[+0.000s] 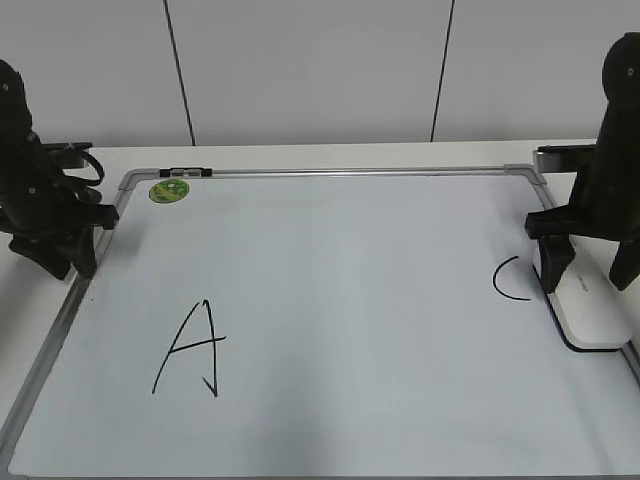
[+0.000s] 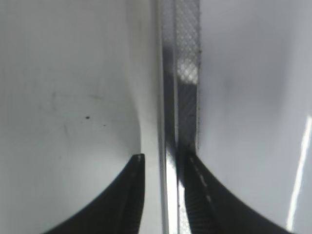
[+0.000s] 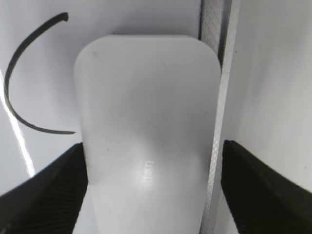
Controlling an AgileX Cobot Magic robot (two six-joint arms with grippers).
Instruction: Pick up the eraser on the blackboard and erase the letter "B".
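The blackboard [image 1: 350, 280] lies flat and bears a large "A" [image 1: 190, 345] at the left and a "C" [image 1: 508, 280] at the right. No letter "B" shows in any view. The white eraser [image 1: 590, 310] lies on the board's right edge beside the "C". My right gripper [image 1: 590, 275] is open and straddles the eraser [image 3: 146, 122], with one finger at each long side [image 3: 153, 185]. The "C" [image 3: 19, 87] is to its left. My left gripper [image 1: 70, 262] sits on the board's left edge, its fingers [image 2: 161, 165] partly open around the metal frame [image 2: 187, 73].
A round green magnet [image 1: 169, 190] sits at the board's far left corner. A black clip [image 1: 186, 173] sits on the top frame. The board rests on a white table [image 1: 300, 155] in front of a grey wall.
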